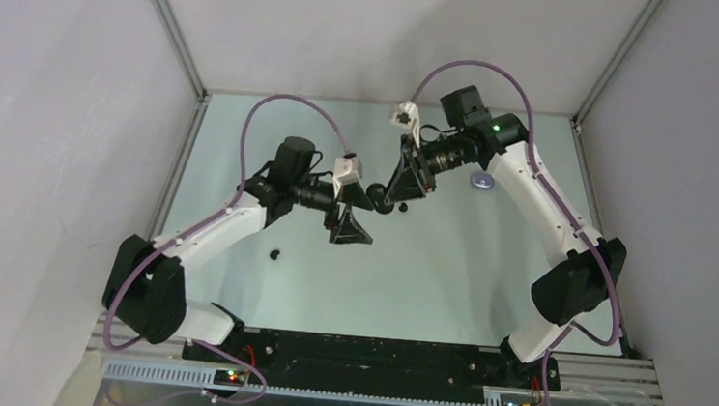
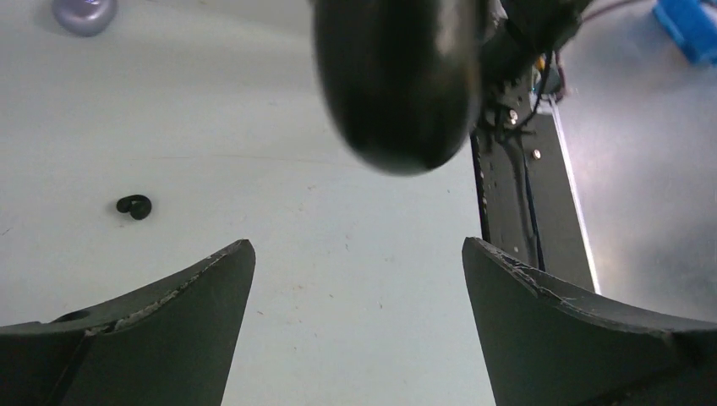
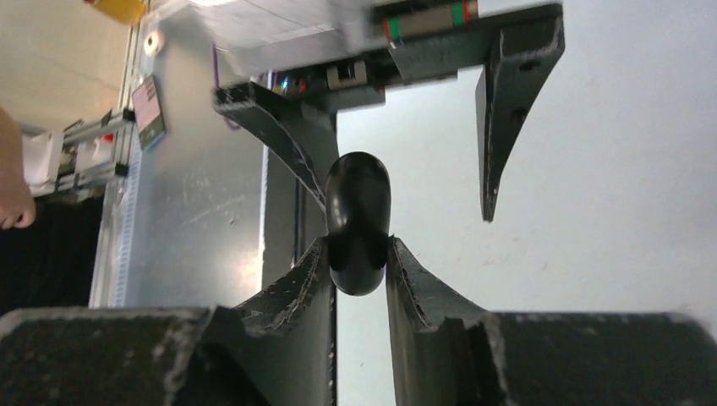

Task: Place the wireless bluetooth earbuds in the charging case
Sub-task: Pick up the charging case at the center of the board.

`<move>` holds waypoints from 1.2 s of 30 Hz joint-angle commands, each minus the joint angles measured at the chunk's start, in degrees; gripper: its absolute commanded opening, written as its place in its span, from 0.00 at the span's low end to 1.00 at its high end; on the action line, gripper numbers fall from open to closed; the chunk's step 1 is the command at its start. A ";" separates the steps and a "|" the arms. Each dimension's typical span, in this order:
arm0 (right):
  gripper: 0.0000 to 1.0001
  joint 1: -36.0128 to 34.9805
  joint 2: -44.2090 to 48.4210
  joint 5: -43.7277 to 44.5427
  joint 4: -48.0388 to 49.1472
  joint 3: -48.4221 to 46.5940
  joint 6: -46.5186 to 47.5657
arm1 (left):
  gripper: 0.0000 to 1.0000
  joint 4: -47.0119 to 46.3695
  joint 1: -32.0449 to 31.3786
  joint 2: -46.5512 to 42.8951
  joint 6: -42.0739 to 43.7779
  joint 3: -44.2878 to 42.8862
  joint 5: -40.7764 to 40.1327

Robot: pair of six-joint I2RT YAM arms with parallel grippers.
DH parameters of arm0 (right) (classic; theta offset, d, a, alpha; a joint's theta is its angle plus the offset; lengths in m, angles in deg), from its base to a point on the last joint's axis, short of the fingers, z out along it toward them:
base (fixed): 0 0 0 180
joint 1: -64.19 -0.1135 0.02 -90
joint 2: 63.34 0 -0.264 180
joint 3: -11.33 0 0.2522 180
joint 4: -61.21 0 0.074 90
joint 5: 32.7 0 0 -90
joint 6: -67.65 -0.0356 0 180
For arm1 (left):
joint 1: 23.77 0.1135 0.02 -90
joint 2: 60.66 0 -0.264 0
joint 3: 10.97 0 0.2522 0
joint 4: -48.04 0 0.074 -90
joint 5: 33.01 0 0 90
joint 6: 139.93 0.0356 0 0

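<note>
The right gripper is closed on a glossy black oval case; what is inside it cannot be seen. The left gripper is wide open just beside the case and holds nothing. Two black earbuds lie on the table, well apart from the case. A lilac round thing lies farther away.
</note>
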 commanded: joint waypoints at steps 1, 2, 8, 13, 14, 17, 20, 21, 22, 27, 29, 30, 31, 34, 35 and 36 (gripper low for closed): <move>0.20 -1.90 -1.18 2.49 -12.57 -0.92 8.68 | 0.99 12.23 -1.07 -4.76 14.46 -1.93 2.45; 0.20 -2.04 -1.01 2.39 -12.38 -0.45 9.01 | 0.99 12.17 -1.12 -5.26 14.38 -1.69 2.83; 0.20 -4.28 0.01 5.87 -8.02 3.07 8.07 | 0.93 12.86 -2.33 -5.19 13.50 -2.59 5.44; 0.20 -6.42 0.45 9.34 -5.28 5.44 7.42 | 0.84 10.34 -3.58 -4.74 9.26 -2.79 5.99; 0.20 -7.00 0.46 10.19 -4.59 5.72 7.34 | 0.80 8.98 -3.68 -4.62 8.41 -2.89 6.75; 0.19 -7.83 0.44 10.77 -3.94 6.31 7.18 | 0.73 7.04 -3.70 -4.32 4.72 -3.02 7.66; 0.18 -8.15 1.19 11.32 -1.21 7.92 5.93 | 0.68 5.30 -3.63 -4.18 2.91 -2.92 8.76; 0.18 -8.20 1.44 11.47 -0.50 8.28 5.31 | 0.67 4.92 -3.59 -4.15 2.02 -2.83 8.93; 0.17 -8.16 1.81 11.86 0.77 9.01 4.67 | 0.64 4.22 -3.60 -4.03 1.16 -2.78 9.28; 0.16 -8.17 3.61 12.58 4.09 10.58 3.30 | 0.68 2.26 -3.61 -3.34 -1.07 -2.51 10.11; 0.16 -8.17 4.30 12.71 4.82 10.94 2.92 | 0.74 2.31 -3.62 -3.08 -1.10 -2.58 9.81; 0.16 -8.20 4.76 12.69 5.06 11.21 2.69 | 0.75 2.28 -3.62 -2.84 -1.07 -2.61 9.67; 0.16 -8.19 4.99 12.83 5.57 11.37 2.61 | 0.75 2.40 -3.61 -2.70 -1.15 -2.65 9.44; 0.16 -8.16 5.91 13.45 6.70 12.13 2.12 | 0.75 2.74 -3.63 -1.87 -1.38 -3.12 9.22; 0.16 -8.20 6.31 13.76 6.84 12.25 1.96 | 0.75 2.91 -3.59 -1.57 -1.51 -3.23 9.16; 0.15 -8.23 6.51 13.88 7.14 12.33 1.94 | 0.75 2.99 -3.61 -1.45 -1.60 -3.31 9.09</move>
